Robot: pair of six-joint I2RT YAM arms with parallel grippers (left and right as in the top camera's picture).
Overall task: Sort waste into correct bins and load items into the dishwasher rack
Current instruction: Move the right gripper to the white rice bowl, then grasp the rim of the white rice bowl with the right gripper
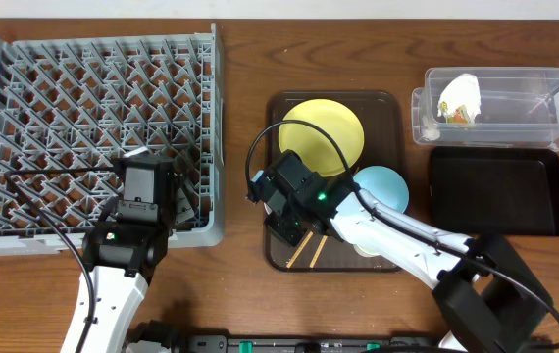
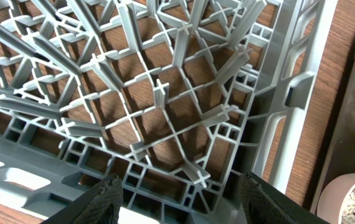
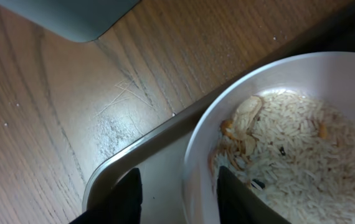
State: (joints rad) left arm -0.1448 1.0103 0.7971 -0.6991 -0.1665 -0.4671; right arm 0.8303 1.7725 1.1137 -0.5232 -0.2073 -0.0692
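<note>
Left arm: reaches from the near edge, wrist tipped down over the near right corner of the dishwasher rack.
Left tool: partly open, empty.
Right arm: stretches left over the brown tray.
Right tool: partly open, straddling the rim of the white bowl, not clamped.
White bowl: on the tray, holding rice crumbs.

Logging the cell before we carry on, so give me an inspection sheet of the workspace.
Surface: wooden table.
Job's things: dishwasher rack, no dishes seen; white bowl of rice, yellow plate, blue bowl, chopsticks on brown tray; napkin in clear tub; black tray.
Clutter: nothing seen.
Grippers: left gripper open above rack corner; right gripper open, astride bowl rim.
Cables: black cable loops over plate.
Surroundings: nothing seen.
</note>
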